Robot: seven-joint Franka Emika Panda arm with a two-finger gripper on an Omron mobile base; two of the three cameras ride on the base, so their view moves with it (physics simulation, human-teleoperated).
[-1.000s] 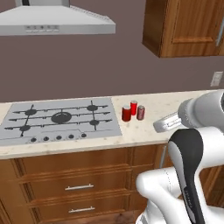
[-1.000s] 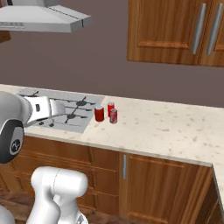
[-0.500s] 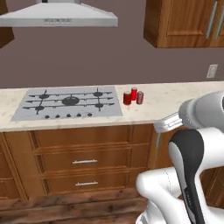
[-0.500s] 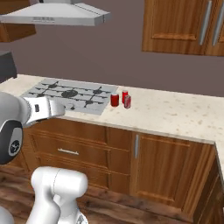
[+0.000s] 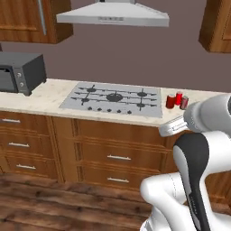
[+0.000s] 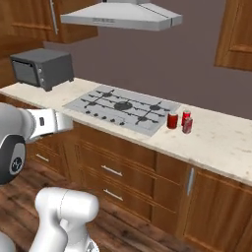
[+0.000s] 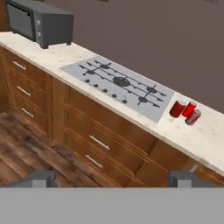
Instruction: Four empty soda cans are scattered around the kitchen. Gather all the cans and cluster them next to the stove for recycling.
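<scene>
Searching: three red soda cans (image 5: 176,100) already stand clustered just right of the stove (image 5: 113,99); by my judgement the fourth can is the one outstanding, and I carry nothing.
Left base view, stove: flat silver-grey cooktop set into the pale counter (image 5: 45,97), black grates, knob row along its near edge.
Left base view, cans: upright, close together, just beside the stove's right edge; whether they touch cannot be told.
Left base view, other: dark microwave (image 5: 20,72) far left on the counter; range hood (image 5: 113,16) above the stove.
Right base view, cans (image 6: 179,119): red cylinders with silvery tops, two toward the wall, one nearer the counter edge.
Right base view, stove (image 6: 123,107): to the left of the cans, burners bare.
Hand view, gripper (image 7: 116,177): my fingers stand released, spread wide, nothing between them.
Hand view, cans (image 7: 186,111): three in a tight group at the stove's (image 7: 118,83) right end.
Next move: locate the purple can, which I judge lies elsewhere in the kitchen; calls for driving the base, then an approach with fingers spread.
</scene>
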